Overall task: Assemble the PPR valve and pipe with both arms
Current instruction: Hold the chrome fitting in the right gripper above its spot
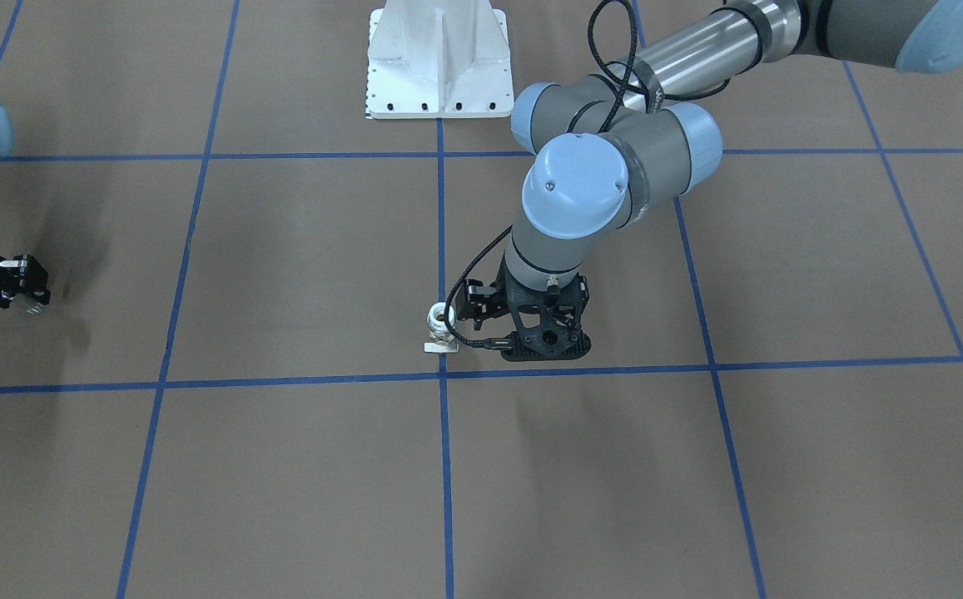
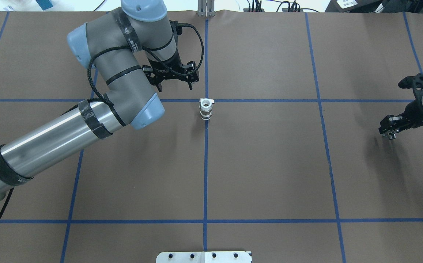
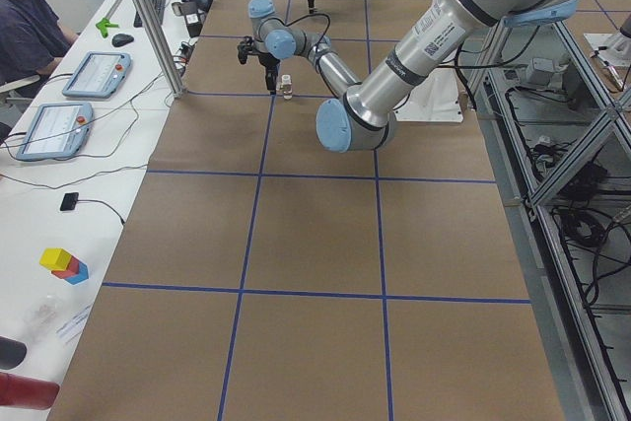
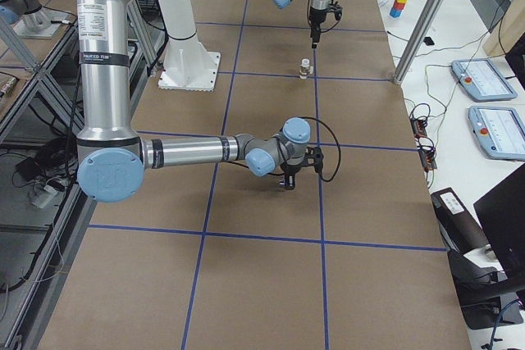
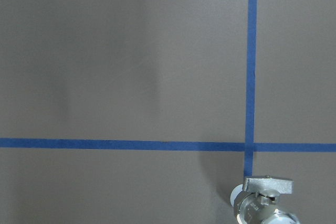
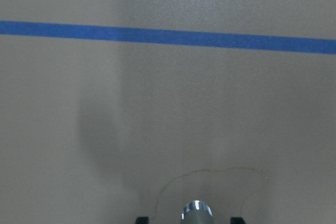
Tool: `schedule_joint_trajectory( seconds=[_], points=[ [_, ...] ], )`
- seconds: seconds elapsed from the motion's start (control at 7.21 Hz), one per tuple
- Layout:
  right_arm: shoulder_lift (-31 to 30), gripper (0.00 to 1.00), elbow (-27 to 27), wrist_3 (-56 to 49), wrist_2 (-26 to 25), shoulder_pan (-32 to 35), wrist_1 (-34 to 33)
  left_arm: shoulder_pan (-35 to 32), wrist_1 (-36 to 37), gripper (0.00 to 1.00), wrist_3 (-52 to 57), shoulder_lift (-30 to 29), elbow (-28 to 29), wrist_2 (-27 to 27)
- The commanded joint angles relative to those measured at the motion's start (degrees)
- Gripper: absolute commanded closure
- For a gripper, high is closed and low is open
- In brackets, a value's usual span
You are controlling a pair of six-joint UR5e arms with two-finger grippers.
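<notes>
A small white and silver valve (image 2: 206, 109) stands upright on the brown table at a blue tape crossing; it also shows in the front view (image 1: 441, 324) and at the bottom right of the left wrist view (image 5: 262, 203). My left gripper (image 2: 175, 87) hangs open and empty just beyond the valve and to its left, not touching it; the front view (image 1: 527, 314) shows it beside the valve. My right gripper (image 2: 390, 133) is far off at the table's right side, closing on a small silvery pipe piece (image 6: 197, 212), just above the table.
The white bolted pedestal (image 1: 438, 58) stands at the robot's edge of the table. Blue tape lines (image 2: 206, 164) divide the brown surface. An operator (image 3: 25, 17) sits at a side desk with tablets (image 3: 96, 73). A metal post (image 3: 158, 22) stands at the table's edge.
</notes>
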Motion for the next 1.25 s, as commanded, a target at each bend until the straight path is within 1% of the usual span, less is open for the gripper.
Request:
schedule_joint_trajectory(
  seconds=[0.0,0.56,0.69,0.83,1.11],
  points=[
    [0.15,0.45,-0.14,0.0,-0.09,0.06,-0.03,0.0,0.04,0.0,0.0,0.0,0.0,0.0],
    [0.41,0.47,-0.23,0.0,-0.09,-0.03,-0.03,0.09,-0.14,0.0,0.0,0.35,0.09,0.0],
    [0.41,0.53,-0.31,0.08,-0.18,-0.03,-0.12,0.09,-0.14,0.0,0.0,0.35,0.09,0.0],
    [0.41,0.55,-0.31,0.08,-0.18,-0.03,-0.12,0.18,-0.14,0.0,-0.09,0.27,0.09,0.0],
    [0.32,0.64,-0.4,0.08,-0.27,-0.03,-0.21,0.18,-0.14,0.0,0.0,0.27,0.09,0.0]
  ],
)
